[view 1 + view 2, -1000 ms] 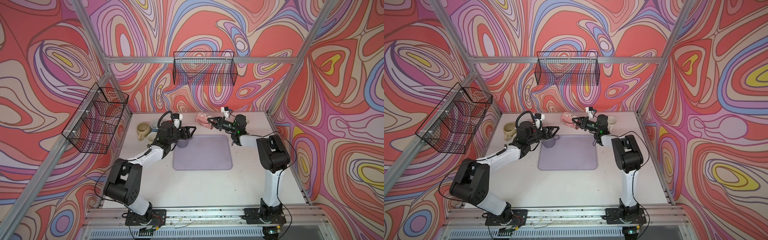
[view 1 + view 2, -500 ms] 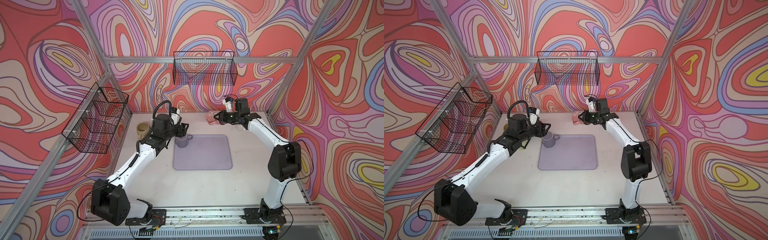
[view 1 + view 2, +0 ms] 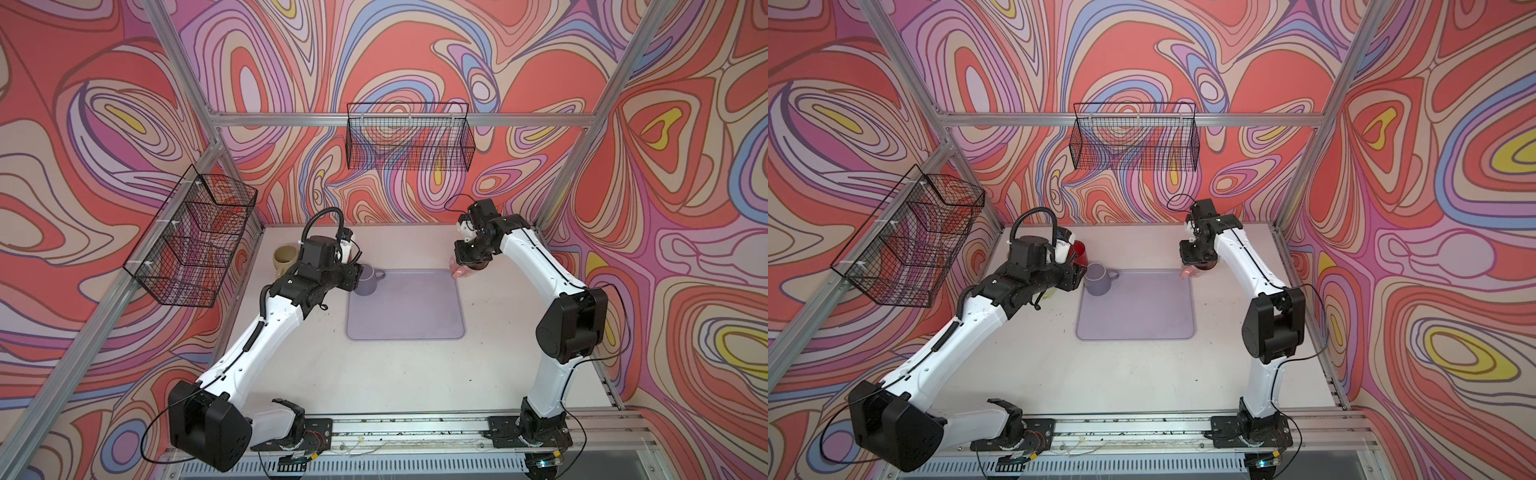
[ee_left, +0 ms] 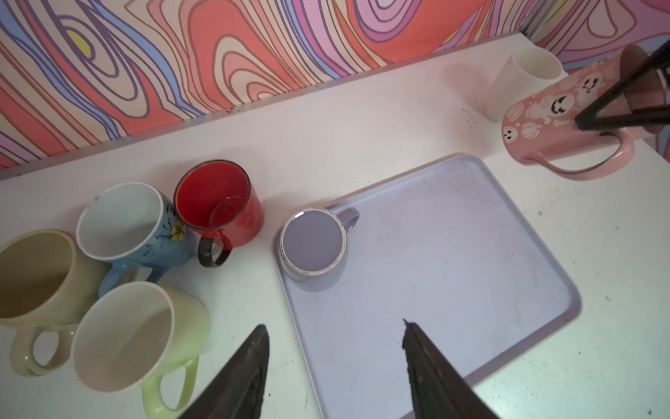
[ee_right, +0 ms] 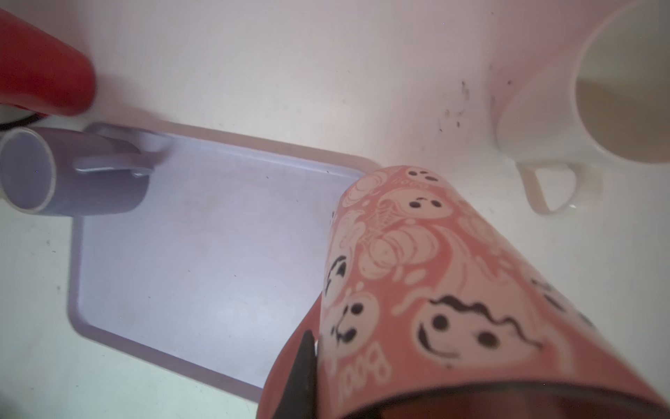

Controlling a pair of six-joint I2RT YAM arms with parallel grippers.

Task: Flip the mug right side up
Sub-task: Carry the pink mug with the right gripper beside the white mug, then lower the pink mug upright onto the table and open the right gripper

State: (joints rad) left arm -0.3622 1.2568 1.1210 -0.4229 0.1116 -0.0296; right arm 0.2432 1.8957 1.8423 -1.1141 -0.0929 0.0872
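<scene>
R gripper (image 3: 468,261) clamped on rim of pink mug (image 4: 551,112). Mug lifted off table (image 3: 415,395), tilted, base angled down, mouth up toward gripper, handle on underside. Hangs just beside far right corner of tray (image 4: 453,272). L gripper (image 4: 333,324) jaws spread, nothing held, above tray's left edge, near purple mug (image 4: 313,241) in tray's far left corner. Red mug (image 4: 221,206), blue mug (image 4: 134,221), cream mug (image 4: 36,275), green mug (image 4: 145,337) clustered left of tray, mouths up. White mug (image 4: 522,79) behind pink mug.
</scene>
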